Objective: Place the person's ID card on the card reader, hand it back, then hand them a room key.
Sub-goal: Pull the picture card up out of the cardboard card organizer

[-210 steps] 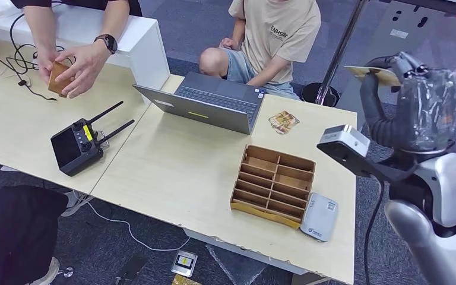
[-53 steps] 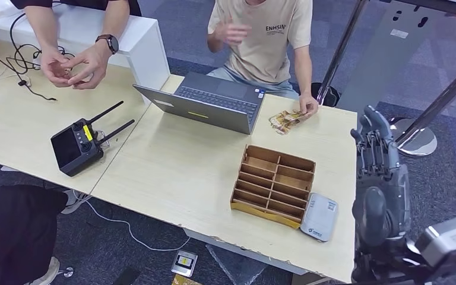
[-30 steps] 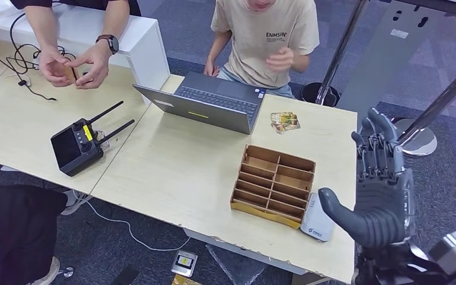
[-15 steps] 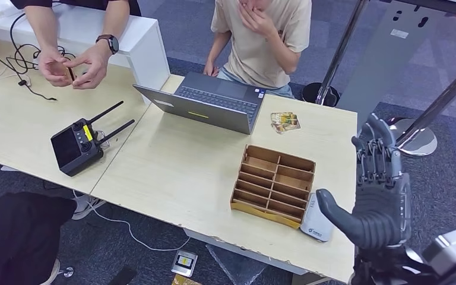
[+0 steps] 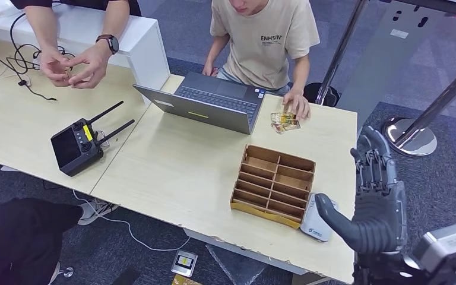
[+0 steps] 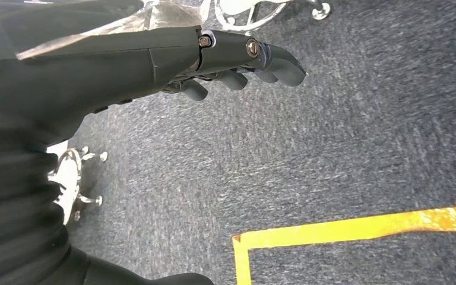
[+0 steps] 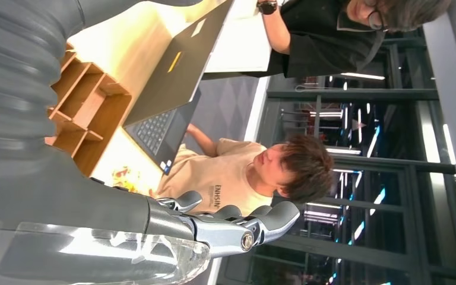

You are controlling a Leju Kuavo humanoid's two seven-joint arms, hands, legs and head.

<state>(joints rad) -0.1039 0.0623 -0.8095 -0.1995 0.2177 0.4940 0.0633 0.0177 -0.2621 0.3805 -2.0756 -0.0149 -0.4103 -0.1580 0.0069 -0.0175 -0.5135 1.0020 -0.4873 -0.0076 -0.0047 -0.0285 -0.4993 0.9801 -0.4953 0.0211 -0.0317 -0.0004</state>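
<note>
Three people are at the tabletop: one in a beige shirt seated behind an open laptop, one in a dark top at the far left, whose two hands meet over something too small to make out, and one at the near left, showing only dark-clad legs. On the wood there is one laptop, one black remote controller with two antennas, one brown divided tray, one white card reader and a small pile of cards; how many cards are in the pile cannot be told.

The seated person's hand rests on the far end of that pile, near the tabletop's far edge and just right of the laptop. Whether the ID card or a room key is among those cards cannot be told.

The robot's right hand stands upright past the tabletop's right edge, fingers straight and apart, thumb stretched toward the card reader; it holds nothing and touches nothing. The left hand hangs over grey carpet with yellow floor tape, fingers extended and lightly curved, empty.

The card reader lies at the near right corner, touching the tray's right end. A broad bare stretch of wood lies between the tray and the controller.
</note>
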